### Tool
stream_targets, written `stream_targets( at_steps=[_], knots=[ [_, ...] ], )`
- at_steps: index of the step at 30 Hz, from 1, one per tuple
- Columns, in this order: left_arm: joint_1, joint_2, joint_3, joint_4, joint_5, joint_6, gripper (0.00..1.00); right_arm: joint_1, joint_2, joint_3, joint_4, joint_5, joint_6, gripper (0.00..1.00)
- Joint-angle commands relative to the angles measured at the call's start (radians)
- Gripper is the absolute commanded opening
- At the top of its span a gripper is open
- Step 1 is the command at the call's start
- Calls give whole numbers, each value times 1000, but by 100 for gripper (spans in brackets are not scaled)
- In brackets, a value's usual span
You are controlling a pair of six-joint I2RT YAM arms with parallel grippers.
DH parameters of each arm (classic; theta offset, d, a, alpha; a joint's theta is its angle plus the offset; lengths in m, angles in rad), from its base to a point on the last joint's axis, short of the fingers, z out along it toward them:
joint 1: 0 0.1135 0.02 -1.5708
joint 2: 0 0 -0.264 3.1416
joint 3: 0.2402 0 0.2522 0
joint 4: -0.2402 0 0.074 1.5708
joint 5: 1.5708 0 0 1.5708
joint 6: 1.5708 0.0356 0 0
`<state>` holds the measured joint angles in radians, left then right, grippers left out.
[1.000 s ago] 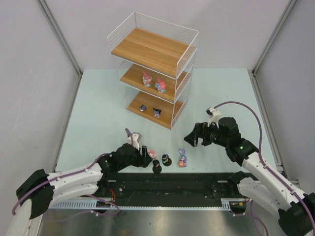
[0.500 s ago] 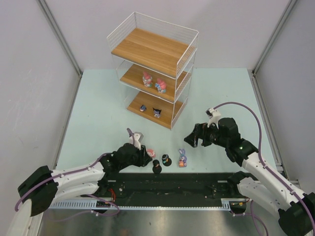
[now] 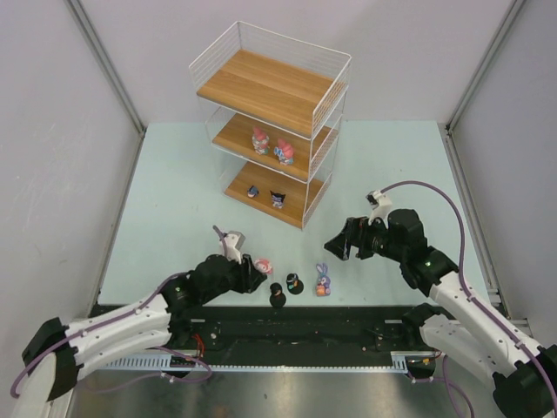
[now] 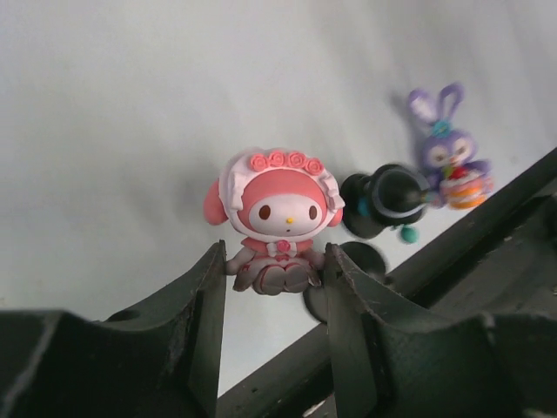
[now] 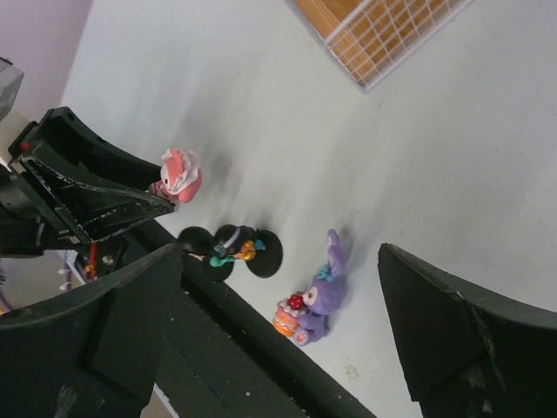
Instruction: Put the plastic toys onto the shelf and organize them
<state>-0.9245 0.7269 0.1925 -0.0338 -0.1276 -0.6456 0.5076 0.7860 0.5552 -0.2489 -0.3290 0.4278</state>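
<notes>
Evidently, the small pink-and-white hooded plastic figurine (image 4: 278, 218) is clamped at its skirt by the left pincer (image 4: 274, 272), at lower centre of the overhead view, ready for carriage to the three-tier white wire shelf (image 3: 261, 87) at upper centre. The right pincer (image 3: 335, 246) is held wide open and empty near the purple plastic bunny (image 5: 318, 300), probably to take the figurine from the left pincer.
</notes>
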Motion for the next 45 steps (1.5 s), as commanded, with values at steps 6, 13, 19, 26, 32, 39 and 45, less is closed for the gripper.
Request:
stream_targets(
  at_steps=[6,13,19,26,32,39,45],
  knots=[
    [-14,-153,173,75,-29,83,0,115,-36,2,233,-42,274,100],
    [-62,-28,214,291,-38,100,0,282,-36,3,318,113,385,100],
    [-135,94,272,377,-75,106,0,328,-8,3,347,188,427,100],
    [-145,65,274,445,-153,24,0,387,-42,-20,338,295,375,95],
    [-146,68,275,483,-141,-25,0,407,-108,-81,410,321,384,89],
    [-146,48,229,583,-199,-184,0,511,-142,-132,471,442,296,77],
    [-146,84,225,655,-233,-353,0,638,-105,-143,577,568,155,73]
  ],
)
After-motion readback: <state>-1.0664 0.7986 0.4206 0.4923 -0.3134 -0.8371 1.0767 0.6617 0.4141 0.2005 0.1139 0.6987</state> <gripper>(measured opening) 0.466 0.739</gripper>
